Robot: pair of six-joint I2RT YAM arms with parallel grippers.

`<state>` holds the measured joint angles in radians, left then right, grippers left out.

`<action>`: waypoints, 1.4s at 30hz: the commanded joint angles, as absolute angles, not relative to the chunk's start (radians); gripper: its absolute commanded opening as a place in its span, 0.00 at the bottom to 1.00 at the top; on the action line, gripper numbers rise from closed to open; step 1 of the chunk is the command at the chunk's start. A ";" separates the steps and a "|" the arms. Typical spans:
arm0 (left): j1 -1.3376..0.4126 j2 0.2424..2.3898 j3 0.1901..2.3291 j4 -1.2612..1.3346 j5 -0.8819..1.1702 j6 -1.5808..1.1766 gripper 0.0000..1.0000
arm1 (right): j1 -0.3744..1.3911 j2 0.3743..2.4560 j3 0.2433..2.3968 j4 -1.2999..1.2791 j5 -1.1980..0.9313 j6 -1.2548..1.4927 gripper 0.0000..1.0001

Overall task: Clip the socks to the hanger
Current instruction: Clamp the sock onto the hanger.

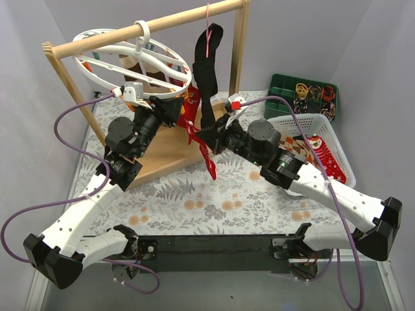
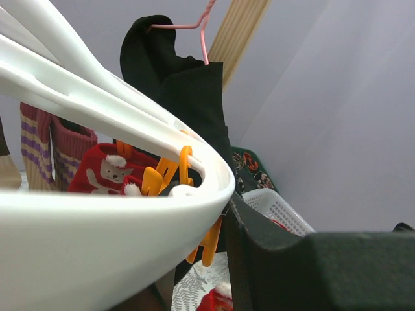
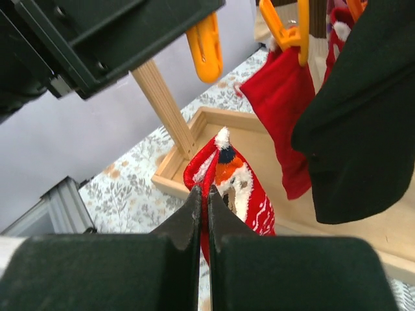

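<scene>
The right arm's gripper (image 3: 202, 194) has its jaws pressed together on a red Christmas sock (image 3: 237, 191). Seen from above, the sock's long axis runs downward, the tail dangling toward the flowered desk (image 1: 194, 207). A short end with a white bobble pokes out past the fingertips.

The round white hanger (image 1: 97, 72) hangs from the wooden rail (image 1: 155, 27), left of the black garment (image 1: 206, 65). The left gripper (image 1: 167, 107) is up against the hanger's near rim. Whether its jaws are apart or clamped on something, I cannot tell.

What matters next, I'd say, is the free orange clip (image 3: 206, 46). In the right wrist view it hangs just under the left gripper, above the pinched end of the sock and clearly apart from it. The right arm carries the sock, so it looks to need lifting up toward that clip. Another red sock (image 3: 282, 110) already hangs clipped nearby.
</scene>
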<state>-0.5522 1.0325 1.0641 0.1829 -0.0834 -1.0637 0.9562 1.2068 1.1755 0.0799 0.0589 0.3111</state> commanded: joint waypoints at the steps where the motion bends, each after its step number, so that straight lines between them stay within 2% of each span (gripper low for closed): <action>1: -0.546 1.055 1.098 0.091 -0.133 -1.089 0.00 | 1.034 1.259 1.262 0.233 0.282 0.282 0.01; 10: -0.546 1.051 1.108 0.069 -0.152 -1.097 0.00 | 1.097 1.319 1.285 0.305 0.500 0.259 0.01; 30: -0.546 1.054 1.109 0.058 -0.147 -1.112 0.00 | 1.098 1.371 1.333 0.374 0.471 0.222 0.01; 42: -0.546 1.051 1.130 0.031 -0.181 -1.111 0.00 | 1.098 1.338 1.250 0.374 0.491 0.233 0.01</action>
<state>-0.5529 1.0389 1.0973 0.1177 -0.1402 -1.1049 1.0935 1.3689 1.2472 0.3168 0.4702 0.2321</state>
